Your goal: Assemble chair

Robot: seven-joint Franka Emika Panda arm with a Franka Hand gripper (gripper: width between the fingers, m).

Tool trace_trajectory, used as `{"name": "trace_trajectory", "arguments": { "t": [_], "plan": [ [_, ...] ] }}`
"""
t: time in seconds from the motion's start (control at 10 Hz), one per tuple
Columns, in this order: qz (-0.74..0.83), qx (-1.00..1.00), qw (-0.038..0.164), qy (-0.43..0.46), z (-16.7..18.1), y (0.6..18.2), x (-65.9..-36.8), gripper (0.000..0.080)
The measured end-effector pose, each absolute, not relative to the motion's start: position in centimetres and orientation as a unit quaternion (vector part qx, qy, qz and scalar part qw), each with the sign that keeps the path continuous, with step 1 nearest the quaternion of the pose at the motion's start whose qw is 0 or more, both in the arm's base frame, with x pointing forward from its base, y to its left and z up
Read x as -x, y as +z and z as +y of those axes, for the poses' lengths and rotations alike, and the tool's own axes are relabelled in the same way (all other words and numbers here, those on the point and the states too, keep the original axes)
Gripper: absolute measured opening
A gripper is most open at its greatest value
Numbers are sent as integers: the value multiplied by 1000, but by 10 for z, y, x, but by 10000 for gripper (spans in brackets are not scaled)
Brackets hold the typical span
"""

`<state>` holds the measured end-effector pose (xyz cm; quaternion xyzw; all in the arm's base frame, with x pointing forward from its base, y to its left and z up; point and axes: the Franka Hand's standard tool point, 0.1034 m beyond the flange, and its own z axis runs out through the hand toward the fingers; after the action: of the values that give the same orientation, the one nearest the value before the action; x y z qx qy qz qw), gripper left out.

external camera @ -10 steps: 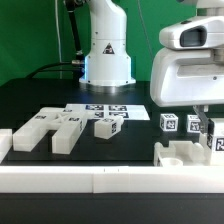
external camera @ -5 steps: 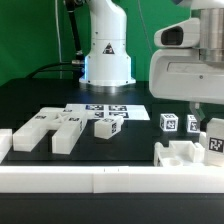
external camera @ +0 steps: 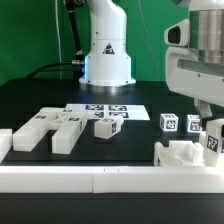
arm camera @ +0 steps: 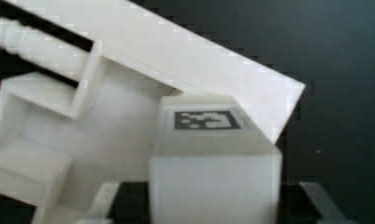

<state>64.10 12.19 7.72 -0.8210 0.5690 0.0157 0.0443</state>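
My gripper (external camera: 208, 120) is at the exterior view's right, shut on a white tagged post (external camera: 213, 142). It holds the post upright over a large notched chair piece (external camera: 182, 155) that lies against the border rail. In the wrist view the post (arm camera: 216, 150) fills the gap between the dark fingers (arm camera: 138, 197), with the big piece's slab and walls (arm camera: 166, 60) right under it. I cannot tell whether the post touches that piece. A two-legged piece (external camera: 55, 128) and a small block (external camera: 105, 127) lie at the left, and two tagged cubes (external camera: 169, 122) at the right.
The marker board (external camera: 105, 110) lies flat in the middle, in front of the robot base (external camera: 105, 50). The long low white border rail (external camera: 90, 180) runs along the front of the black table.
The hand has turned on the spot. The held post has stayed over the front right piece, moving only a little to the left.
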Motion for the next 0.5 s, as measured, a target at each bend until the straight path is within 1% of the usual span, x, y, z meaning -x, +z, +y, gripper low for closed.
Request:
{"name": "trace_trajectory", "arguments": {
  "t": [0.2,0.3,0.4,0.5],
  "plan": [
    [613,789,43,17,122,77,-641,291],
    [606,794,43,17,122,77,-641,291],
    [598,800,43,17,122,76,-640,386],
    [596,802,43,17,123,76,-640,545]
  ]
}}
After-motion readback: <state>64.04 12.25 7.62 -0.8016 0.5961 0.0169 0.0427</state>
